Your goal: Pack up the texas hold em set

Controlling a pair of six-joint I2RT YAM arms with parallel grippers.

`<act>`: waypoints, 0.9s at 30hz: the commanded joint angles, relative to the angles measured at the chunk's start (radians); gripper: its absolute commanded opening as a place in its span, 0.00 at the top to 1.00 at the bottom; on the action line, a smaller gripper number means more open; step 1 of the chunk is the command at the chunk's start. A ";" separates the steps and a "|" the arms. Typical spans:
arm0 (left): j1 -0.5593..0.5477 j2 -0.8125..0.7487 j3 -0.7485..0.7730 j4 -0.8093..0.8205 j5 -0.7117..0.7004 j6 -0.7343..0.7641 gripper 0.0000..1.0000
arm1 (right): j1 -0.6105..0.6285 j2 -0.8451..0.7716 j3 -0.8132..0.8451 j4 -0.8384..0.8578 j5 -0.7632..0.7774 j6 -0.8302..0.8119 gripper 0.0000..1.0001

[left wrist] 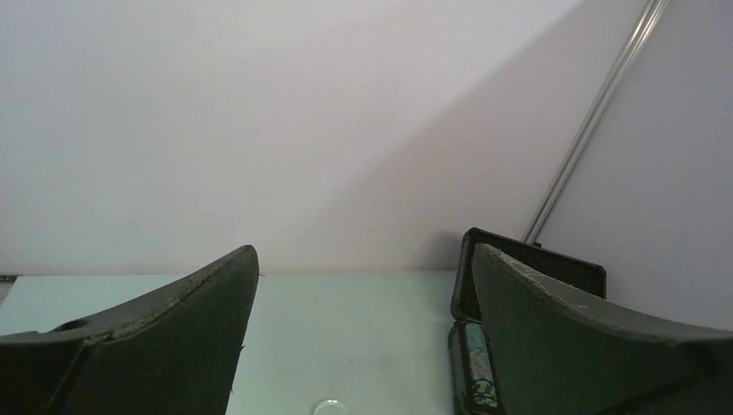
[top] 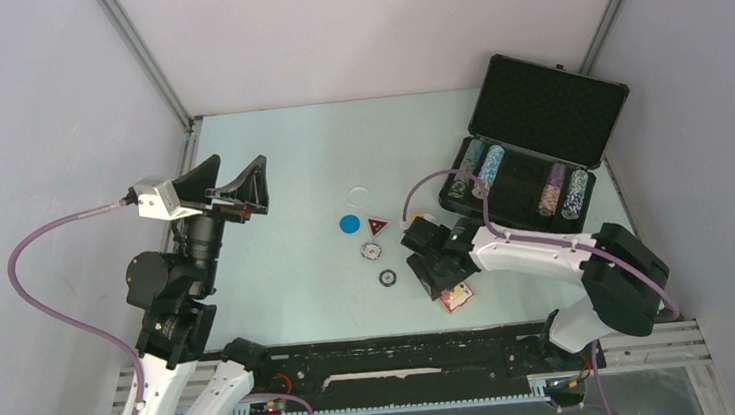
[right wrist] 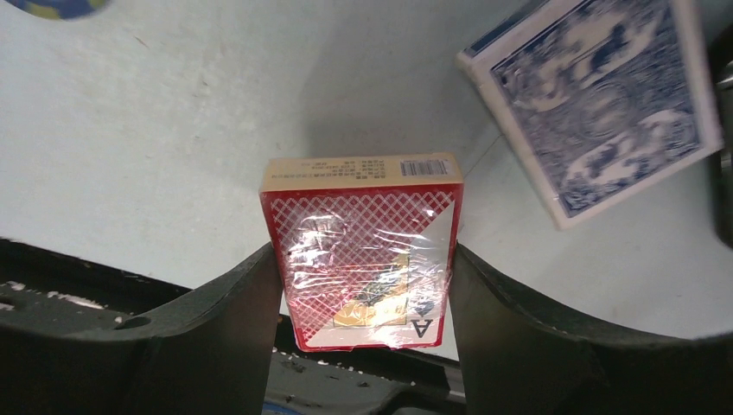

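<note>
— Black fingers, two of them, on the left gripper (top: 231, 182): how do they stand?

— Spread wide, with nothing between them, raised over the left side of the pale table (top: 280, 285) in the overhead view.

— And moving right, toward the centre of the frame?

— Six small pieces lie loose on the table, one a yellow disc partly hidden by the right gripper. There is one clear disc (top: 359, 190) furthest up and one blue disc (top: 350, 223) below it. One red triangle (top: 377, 226) is just beside the blue disc on its right. Lower down are two round chips, a pale one (top: 371, 251) and a dark one (top: 388, 277).

— Then the right gripper (right wrist: 363, 257)?

— It sits just right of those chips, low over the table. In the wrist view its two fingers (right wrist: 233, 320) press against both long sides of the red card deck (right wrist: 359, 216), clamping it. That deck is wrapped in film and lies near the table's lower edge.

— How many decks are there?

— Two. The blue card deck (right wrist: 605, 104) lies tilted at the upper right of the wrist view, apart from the red one.

— And the far right?

— One black briefcase (top: 547, 101) stands open at the upper right, its foam-lined lid up. Four rows of poker chips (top: 490, 169) lie in its base, two on the left and two on the right.
</note>
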 commanded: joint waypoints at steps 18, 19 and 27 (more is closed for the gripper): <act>-0.258 -0.027 -0.055 0.056 -0.168 0.087 0.01 | -0.331 -0.083 0.420 -0.258 0.591 -0.460 0.40; -0.286 -0.024 -0.056 0.055 -0.187 0.099 0.01 | -0.377 -0.076 0.421 -0.226 0.592 -0.502 0.39; -0.475 -0.035 -0.039 0.009 -0.395 0.144 0.03 | -0.612 0.000 0.430 -0.003 0.440 -0.852 0.44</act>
